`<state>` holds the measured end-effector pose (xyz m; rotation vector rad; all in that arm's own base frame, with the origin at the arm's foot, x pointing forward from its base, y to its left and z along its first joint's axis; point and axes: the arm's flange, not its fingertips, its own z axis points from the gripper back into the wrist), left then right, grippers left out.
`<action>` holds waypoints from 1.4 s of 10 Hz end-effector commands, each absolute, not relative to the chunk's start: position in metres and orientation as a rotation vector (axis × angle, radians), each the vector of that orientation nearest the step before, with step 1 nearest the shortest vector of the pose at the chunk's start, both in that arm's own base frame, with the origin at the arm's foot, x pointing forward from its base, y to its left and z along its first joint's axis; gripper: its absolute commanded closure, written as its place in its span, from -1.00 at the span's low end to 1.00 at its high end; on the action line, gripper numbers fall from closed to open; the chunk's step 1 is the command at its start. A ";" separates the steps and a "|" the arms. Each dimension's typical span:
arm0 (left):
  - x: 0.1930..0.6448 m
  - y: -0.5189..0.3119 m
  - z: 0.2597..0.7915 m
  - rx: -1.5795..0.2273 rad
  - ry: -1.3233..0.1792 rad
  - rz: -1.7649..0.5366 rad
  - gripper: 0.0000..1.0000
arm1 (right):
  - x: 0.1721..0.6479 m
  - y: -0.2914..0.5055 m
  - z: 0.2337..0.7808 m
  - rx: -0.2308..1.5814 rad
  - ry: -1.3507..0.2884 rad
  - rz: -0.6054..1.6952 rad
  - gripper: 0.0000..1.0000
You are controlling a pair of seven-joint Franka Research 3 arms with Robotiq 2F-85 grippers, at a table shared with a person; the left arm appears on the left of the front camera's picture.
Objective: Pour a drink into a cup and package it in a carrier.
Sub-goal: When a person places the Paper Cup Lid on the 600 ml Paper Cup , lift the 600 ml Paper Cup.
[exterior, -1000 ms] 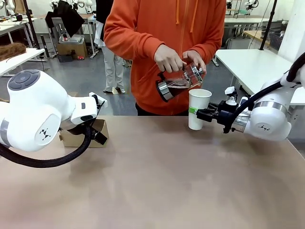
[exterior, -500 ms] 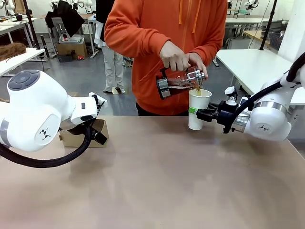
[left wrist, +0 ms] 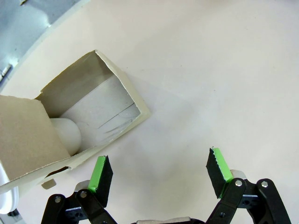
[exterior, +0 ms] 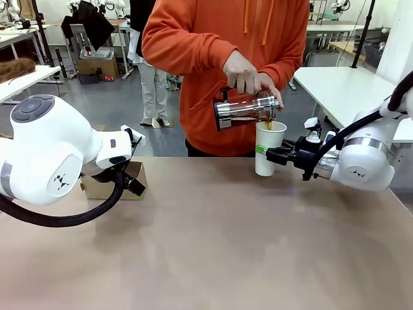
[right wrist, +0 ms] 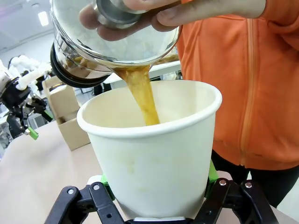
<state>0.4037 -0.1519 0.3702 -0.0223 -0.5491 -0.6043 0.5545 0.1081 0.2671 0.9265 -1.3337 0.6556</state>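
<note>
Cup stands right of centre at table's far edge. Jug tipped above its rim. Right gripper clasps it from frame right. Carrier middle left.

You look across a tan tabletop into a workshop with a smooth grey floor. At your far right stands a white table. A black pole rises behind it, and a white column stands at the picture's edge. At your far left is a second white table with something brown and shaggy lying on it. Farther back, a cardboard box stands below a dark cloth draped over some support. In the right wrist view you can see a bright ceiling light against a pale ceiling.
</note>
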 end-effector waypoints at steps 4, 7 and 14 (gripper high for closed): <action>0.404 -0.152 0.371 -0.024 -0.550 -0.604 -1.00 | 0.554 0.108 0.268 0.933 -1.340 0.653 -0.60; 0.404 -0.152 0.371 -0.024 -0.550 -0.604 -1.00 | 0.554 0.108 0.268 0.933 -1.340 0.653 -0.60; 0.404 -0.152 0.371 -0.024 -0.550 -0.604 -1.00 | 0.554 0.108 0.268 0.933 -1.340 0.653 -0.60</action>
